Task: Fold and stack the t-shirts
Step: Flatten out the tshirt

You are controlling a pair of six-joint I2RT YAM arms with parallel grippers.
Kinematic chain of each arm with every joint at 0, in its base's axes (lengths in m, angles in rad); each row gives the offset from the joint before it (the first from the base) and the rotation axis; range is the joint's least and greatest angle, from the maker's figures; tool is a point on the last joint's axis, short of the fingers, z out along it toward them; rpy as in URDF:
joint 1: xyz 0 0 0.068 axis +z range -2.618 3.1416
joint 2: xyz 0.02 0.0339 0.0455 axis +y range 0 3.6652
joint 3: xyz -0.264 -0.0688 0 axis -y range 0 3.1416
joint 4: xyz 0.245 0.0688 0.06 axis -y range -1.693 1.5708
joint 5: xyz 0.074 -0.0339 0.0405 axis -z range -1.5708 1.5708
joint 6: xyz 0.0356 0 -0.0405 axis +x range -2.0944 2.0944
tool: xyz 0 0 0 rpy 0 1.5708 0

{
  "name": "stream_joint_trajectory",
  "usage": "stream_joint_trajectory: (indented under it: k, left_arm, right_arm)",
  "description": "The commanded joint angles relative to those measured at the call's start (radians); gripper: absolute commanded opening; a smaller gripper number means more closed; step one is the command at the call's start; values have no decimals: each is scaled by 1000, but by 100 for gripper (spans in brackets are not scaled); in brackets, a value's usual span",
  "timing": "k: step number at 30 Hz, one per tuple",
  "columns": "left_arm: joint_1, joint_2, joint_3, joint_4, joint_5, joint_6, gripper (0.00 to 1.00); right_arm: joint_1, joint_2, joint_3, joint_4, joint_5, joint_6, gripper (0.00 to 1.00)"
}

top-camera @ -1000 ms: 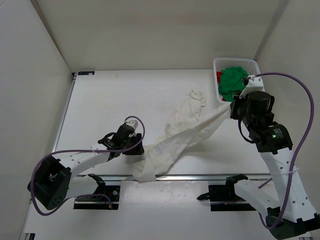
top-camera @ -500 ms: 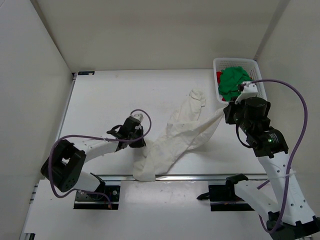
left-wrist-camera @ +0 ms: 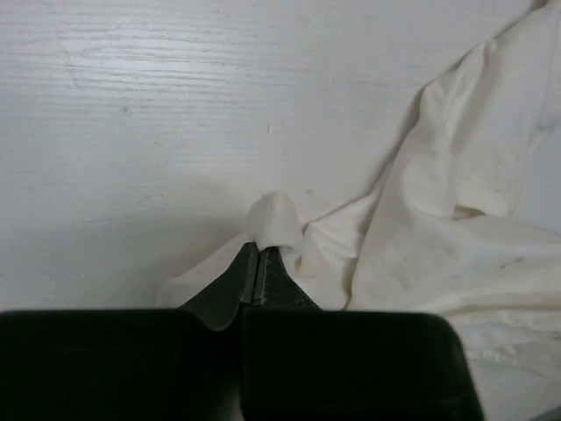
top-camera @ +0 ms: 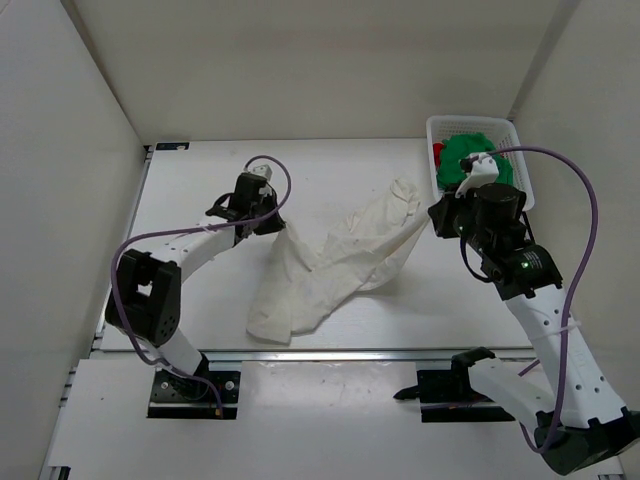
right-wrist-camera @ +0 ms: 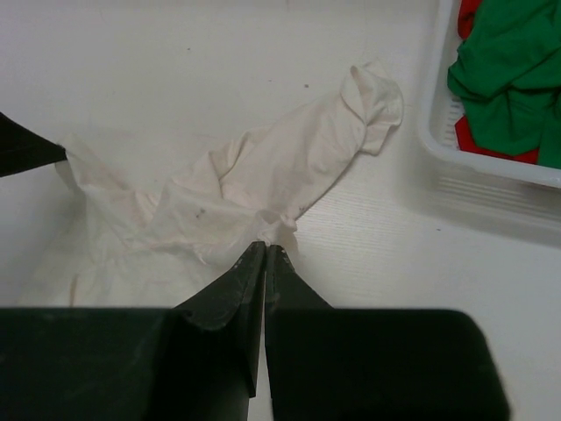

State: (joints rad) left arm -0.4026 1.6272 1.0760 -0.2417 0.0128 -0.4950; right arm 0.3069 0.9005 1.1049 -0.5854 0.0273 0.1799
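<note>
The left tool [left-wrist-camera: 257,250] is pinching a small fold of the cream-white soft cloth short-sleeved t-shirt [top-camera: 330,265], its two dark fingers pressed together with the cloth bunching up at their tips. The right tool [right-wrist-camera: 265,247] is likewise clamping a gathered edge of the same shirt, its fingers meeting on the fabric. In the overhead view the left tool is sitting at about 10 o'clock from the middle of the white counter [top-camera: 200,190], and the right tool is sitting at about 2 o'clock. The shirt is spreading across the counter between them in loose wrinkles. Its bulk is trailing toward 7 o'clock, near the counter's near edge, and one rounded lobe is pointing toward 1 o'clock, just beside the right tool. The white plastic mesh basket [top-camera: 470,121] is standing in the far corner at 1 o'clock, close behind the right tool. The bright green cloth t-shirt [top-camera: 465,160] is lying crumpled inside it, covering most of the bright red cloth t-shirt [top-camera: 438,152], which is showing at the basket's 9 o'clock side. Neither of these two shirts is touching a tool.
</note>
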Motion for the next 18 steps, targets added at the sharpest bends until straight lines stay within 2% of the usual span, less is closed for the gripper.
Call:
stream_joint_trajectory:
  k: [1, 2, 3, 5, 6, 8, 10, 12, 13, 14, 15, 16, 17, 18]
  left_arm:
    - [103, -60, 91, -4, 77, -31, 0]
    - [113, -21, 138, -31, 120, -40, 0]
    - [128, 21, 247, -77, 95, -28, 0]
    - [88, 109, 486, -161, -11, 42, 1]
    - [90, 187, 546, -186, -55, 55, 1]
    - [109, 319, 747, -314, -48, 72, 2]
    - [125, 454, 1038, -421, -45, 75, 6]
    - [128, 557, 1196, -520, -44, 79, 28]
    - [139, 572, 1249, -542, -48, 87, 34]
    - [143, 568, 1230, -560, -50, 101, 47]
    - [149, 538, 1135, -533, -56, 105, 59]
    - [156, 514, 1065, -506, -54, 108, 63]
    - [168, 440, 898, -422, -33, 98, 76]
    - [186, 371, 757, -341, -18, 81, 79]
  right_arm:
    - [-38, 11, 28, 90, -56, 12, 0]
    - [-52, 24, 59, 93, -73, 10, 1]
    - [-45, 37, 73, 90, -78, 9, 0]
    - [-7, 47, 76, 96, -31, 6, 0]
    - [1, 34, 64, 101, -30, 7, 0]
    - [40, 12, 46, 92, 0, 15, 0]
    - [60, 11, 24, 64, -3, 20, 0]
    - [70, 0, -25, 64, 2, 38, 0]
    - [70, 1, -43, 68, 5, 38, 0]
    - [66, -9, -69, 71, 5, 38, 0]
    - [51, -23, -97, 81, -9, 39, 0]
    - [41, -15, -106, 82, -21, 49, 0]
    - [17, -20, -128, 99, -67, 43, 0]
    - [-4, -20, -141, 108, -88, 41, 0]
